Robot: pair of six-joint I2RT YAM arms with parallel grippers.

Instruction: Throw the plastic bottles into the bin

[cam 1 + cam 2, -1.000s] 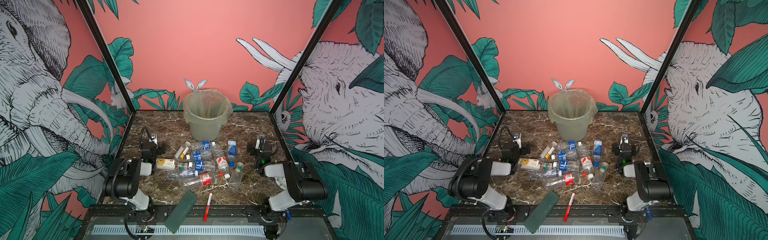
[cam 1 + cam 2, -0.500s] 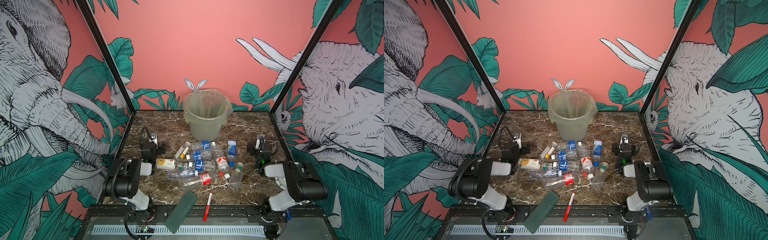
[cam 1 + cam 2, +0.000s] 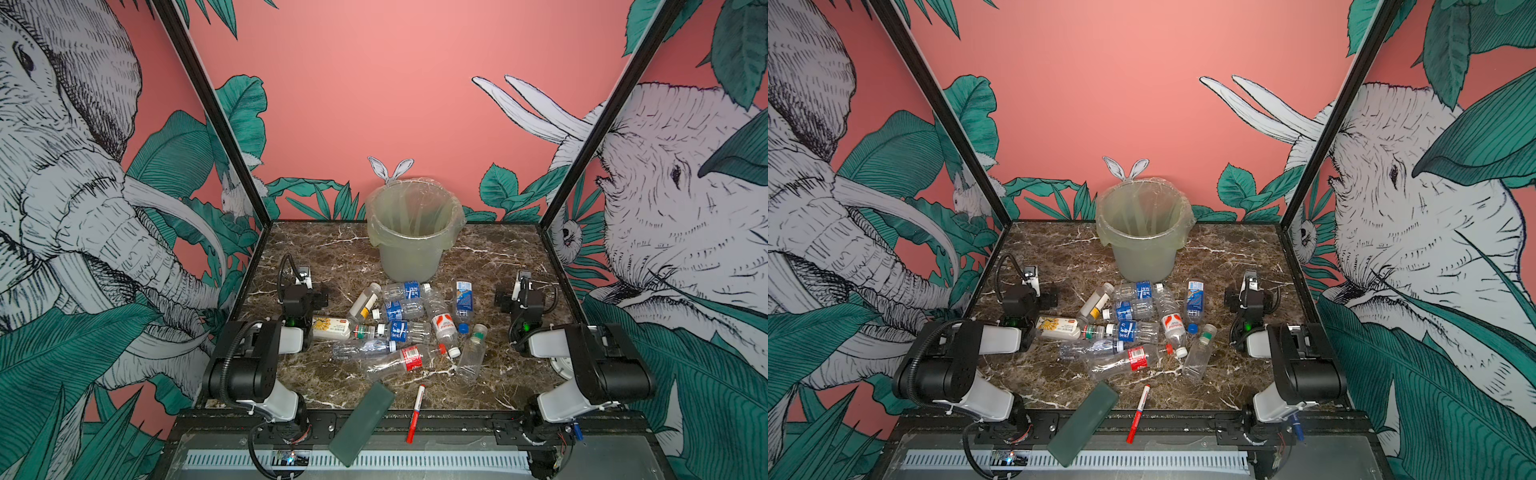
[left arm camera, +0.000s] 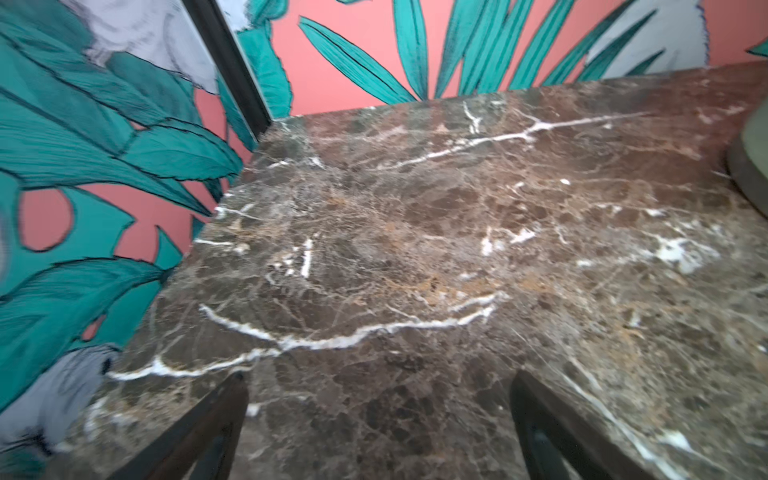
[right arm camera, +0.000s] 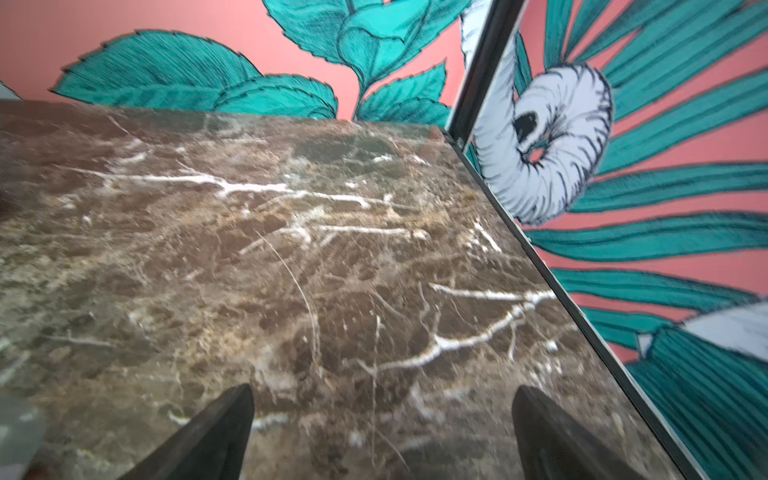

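Left gripper (image 4: 379,382) and right gripper (image 5: 383,392) stand open; the small clear plastic bottles (image 3: 405,309) seem light, slippery: hold the middle.

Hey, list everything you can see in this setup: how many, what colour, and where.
plastic bottles: about a dozen, mostly clear with blue, red or yellow-white labels, lying clustered mid-table in front of the bin
bin: one, pale grey-green with a clear bag liner, upright at back centre
marker pen: one, red and white, at the front edge, right of the slab
slab: one, dark green, flat, overhanging the front edge
table: one, brown marble
left claw: one, black, open and empty, left of the bottles
right claw: one, black, open and empty, right of the bottles
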